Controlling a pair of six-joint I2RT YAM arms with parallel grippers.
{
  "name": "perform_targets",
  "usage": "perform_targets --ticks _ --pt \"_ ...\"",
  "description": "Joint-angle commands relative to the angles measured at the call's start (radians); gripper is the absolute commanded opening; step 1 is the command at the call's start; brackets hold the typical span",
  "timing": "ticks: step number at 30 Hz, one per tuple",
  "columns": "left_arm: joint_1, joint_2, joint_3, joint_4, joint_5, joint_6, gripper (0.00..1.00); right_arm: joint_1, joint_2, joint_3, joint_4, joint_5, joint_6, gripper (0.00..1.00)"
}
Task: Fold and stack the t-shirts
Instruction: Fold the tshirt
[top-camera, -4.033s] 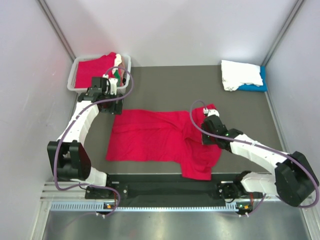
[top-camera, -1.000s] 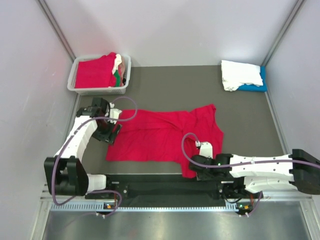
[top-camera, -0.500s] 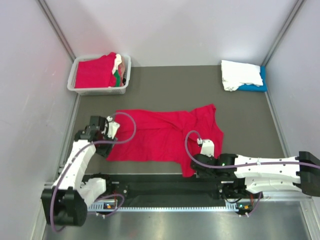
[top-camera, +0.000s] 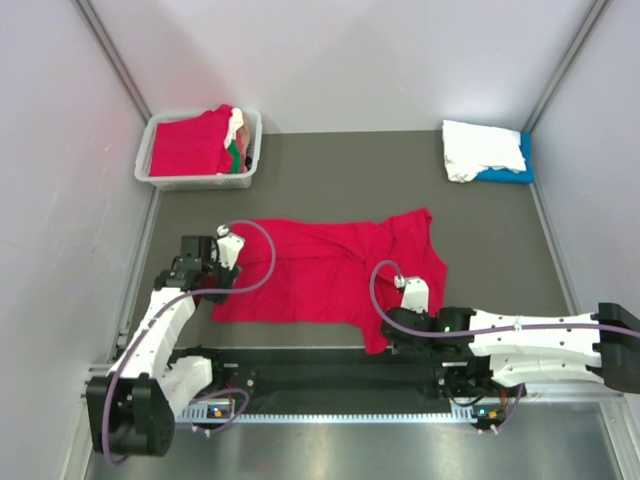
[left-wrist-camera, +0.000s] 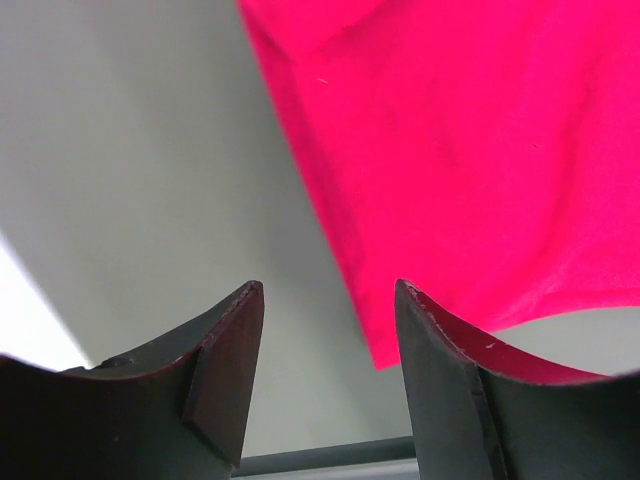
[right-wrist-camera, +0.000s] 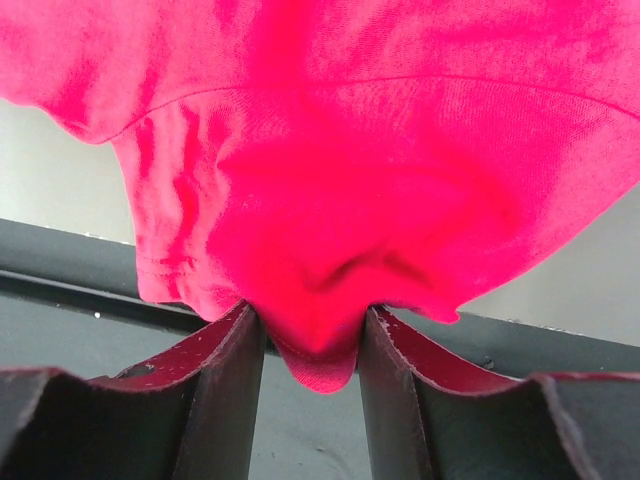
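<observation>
Your work surface is a dark grey table (top-camera: 340, 175), boxed in on three sides by plain pale walls (top-camera: 350, 60) with metal posts in the far corners. Along the near edge runs a black mounting bar (top-camera: 330, 375) that carries both arm bases.

The red t-shirt (top-camera: 320, 270) lies spread across the middle of the table, nearer your side, with its right part rumpled and reaching down to the near edge. Your left gripper (left-wrist-camera: 328, 288) sits low at the shirt's near left corner with its jaws parted; the hem runs just past the right finger and nothing is pinched. Your right gripper (right-wrist-camera: 308, 312) is at the shirt's near right end, over the table edge, and its jaws clamp a bunched fold of the red cloth.

In the far left corner stands a pale plastic tub (top-camera: 200, 182) holding more red shirts (top-camera: 185, 145). In the far right corner, a folded white shirt (top-camera: 482, 148) rests on a blue shirt (top-camera: 505, 176).
</observation>
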Motion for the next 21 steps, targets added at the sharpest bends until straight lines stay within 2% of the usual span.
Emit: perform_targets --ticks 1,15,21 --pt "0.002 0.065 -0.001 0.049 0.034 0.010 0.60 0.003 -0.019 0.034 0.014 0.029 0.004 0.41" --pt "0.002 -0.085 -0.104 -0.033 -0.013 0.150 0.59 -0.013 -0.038 0.034 -0.011 0.048 -0.007 0.42" --pt "0.002 -0.014 -0.081 -0.112 -0.013 0.182 0.54 -0.024 -0.045 0.041 -0.022 0.054 -0.016 0.42"
